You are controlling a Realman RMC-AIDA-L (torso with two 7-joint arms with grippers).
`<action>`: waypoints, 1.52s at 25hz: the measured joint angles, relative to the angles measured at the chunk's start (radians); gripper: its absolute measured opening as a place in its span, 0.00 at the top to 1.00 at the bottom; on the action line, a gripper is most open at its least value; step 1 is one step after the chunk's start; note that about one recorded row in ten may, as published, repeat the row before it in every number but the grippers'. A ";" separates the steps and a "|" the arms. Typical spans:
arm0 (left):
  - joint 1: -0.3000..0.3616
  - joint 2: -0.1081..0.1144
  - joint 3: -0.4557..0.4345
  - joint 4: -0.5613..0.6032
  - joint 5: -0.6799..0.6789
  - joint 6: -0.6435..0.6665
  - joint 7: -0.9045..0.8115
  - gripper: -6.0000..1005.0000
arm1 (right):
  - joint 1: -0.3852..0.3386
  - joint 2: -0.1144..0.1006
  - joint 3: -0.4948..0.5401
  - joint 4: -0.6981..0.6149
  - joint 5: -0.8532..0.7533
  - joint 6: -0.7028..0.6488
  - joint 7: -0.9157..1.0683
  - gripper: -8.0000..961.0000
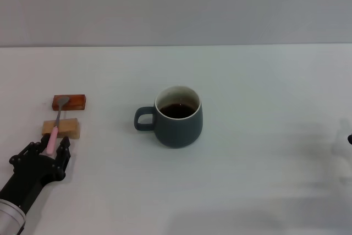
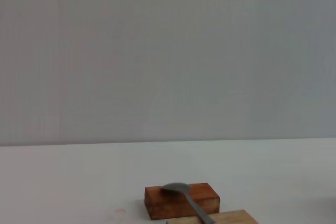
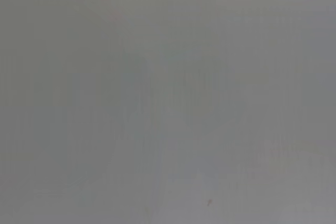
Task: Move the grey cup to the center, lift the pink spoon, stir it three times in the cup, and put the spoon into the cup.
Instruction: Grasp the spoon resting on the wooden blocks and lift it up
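Observation:
The grey cup [image 1: 177, 116] stands upright at the table's middle, its handle pointing to my left and dark liquid inside. The pink spoon [image 1: 53, 134] lies across two blocks at the left. Its metal bowl [image 2: 176, 187] rests on the reddish-brown block [image 1: 69, 102] [image 2: 181, 201], and its pink handle crosses the tan block [image 1: 61, 128] [image 2: 231, 217]. My left gripper [image 1: 53, 145] sits low at the handle's near end, open, with a finger [image 1: 66, 143] on each side of the pink handle. Only a dark sliver of my right gripper [image 1: 350, 138] shows at the right edge.
The white table [image 1: 264, 180] runs back to a grey wall [image 1: 176, 4]. The two blocks lie parallel, a little apart, well to the left of the cup. The right wrist view holds only a blank grey surface.

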 joint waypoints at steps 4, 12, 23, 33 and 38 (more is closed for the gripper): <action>0.000 0.000 0.000 0.000 0.000 0.000 0.000 0.57 | 0.001 0.000 0.000 0.000 0.000 0.000 0.000 0.99; 0.000 0.001 -0.002 0.000 0.000 -0.001 0.000 0.60 | 0.001 0.000 0.000 0.000 0.000 0.001 0.000 0.99; 0.000 0.001 -0.002 0.000 -0.001 -0.001 0.000 0.61 | 0.001 0.000 0.000 0.000 0.000 0.001 0.000 0.99; -0.003 0.000 -0.004 0.000 -0.015 0.001 0.008 0.66 | 0.001 0.000 0.000 0.000 0.000 0.000 0.000 0.99; -0.006 -0.002 -0.005 -0.001 -0.019 0.010 0.009 0.71 | 0.001 0.000 0.000 0.000 0.000 0.000 0.000 0.99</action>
